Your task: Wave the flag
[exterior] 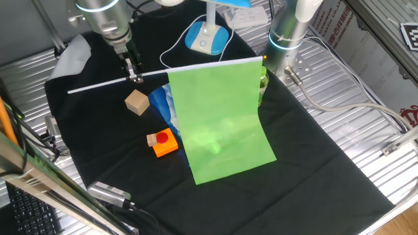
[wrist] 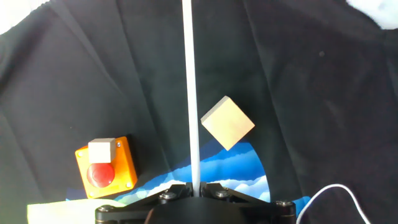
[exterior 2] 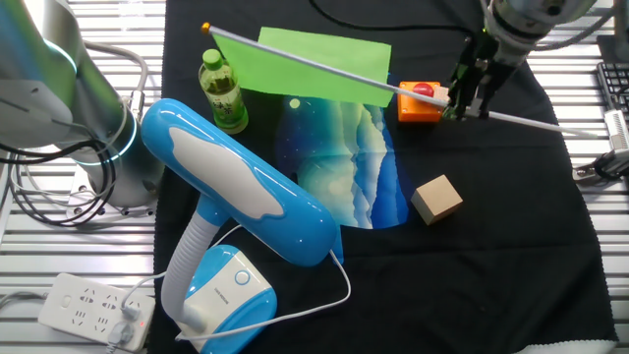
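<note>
The flag is a bright light-green sheet (exterior: 222, 117) on a long thin white stick (exterior: 98, 85). The stick is held level above the table and the sheet hangs down from it. In the other fixed view the green sheet (exterior 2: 314, 64) hangs behind the stick (exterior 2: 324, 69). My gripper (exterior: 135, 77) is shut on the stick partway along its bare part, nearer the sheet than the bare end, above the black cloth; it also shows in the other fixed view (exterior 2: 465, 108). In the hand view the stick (wrist: 189, 93) runs straight up from between my shut jaws (wrist: 194, 186).
A wooden cube (exterior: 137, 102), an orange box with a red button (exterior: 162, 141) and a blue and white cloth (exterior 2: 344, 167) lie on the black table cover (exterior: 313, 163). A green bottle (exterior 2: 223, 90) stands by the flag. A blue desk lamp (exterior 2: 236, 197) and a second arm's base (exterior: 287, 32) stand nearby.
</note>
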{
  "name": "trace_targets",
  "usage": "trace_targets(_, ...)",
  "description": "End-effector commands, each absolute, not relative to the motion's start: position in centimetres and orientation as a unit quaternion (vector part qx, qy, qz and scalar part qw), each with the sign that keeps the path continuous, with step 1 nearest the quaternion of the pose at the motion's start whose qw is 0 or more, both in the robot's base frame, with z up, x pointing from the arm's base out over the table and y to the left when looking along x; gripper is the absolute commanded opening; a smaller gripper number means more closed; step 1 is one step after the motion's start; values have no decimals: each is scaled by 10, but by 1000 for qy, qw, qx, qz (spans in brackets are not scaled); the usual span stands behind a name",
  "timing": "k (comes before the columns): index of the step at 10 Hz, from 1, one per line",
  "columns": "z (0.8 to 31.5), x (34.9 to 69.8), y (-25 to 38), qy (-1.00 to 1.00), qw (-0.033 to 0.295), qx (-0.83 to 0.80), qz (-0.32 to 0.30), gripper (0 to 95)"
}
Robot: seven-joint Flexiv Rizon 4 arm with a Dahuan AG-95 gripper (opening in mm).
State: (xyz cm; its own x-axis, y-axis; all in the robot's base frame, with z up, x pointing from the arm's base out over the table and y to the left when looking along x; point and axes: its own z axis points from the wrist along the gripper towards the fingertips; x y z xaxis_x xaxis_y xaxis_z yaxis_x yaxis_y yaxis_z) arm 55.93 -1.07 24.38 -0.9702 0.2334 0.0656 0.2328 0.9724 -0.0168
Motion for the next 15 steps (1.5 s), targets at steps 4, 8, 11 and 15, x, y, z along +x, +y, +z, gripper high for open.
trace_targets(4,258,557,-14,-993,35,-114,5,0)
trace_targets(8,260,555,-20,-994,36,-103,8,0)
trace_targets(11,264,551,-38,-995,37,-89,5,0)
trace_targets(15,266,546,-55,-997,38,-71,5,0)
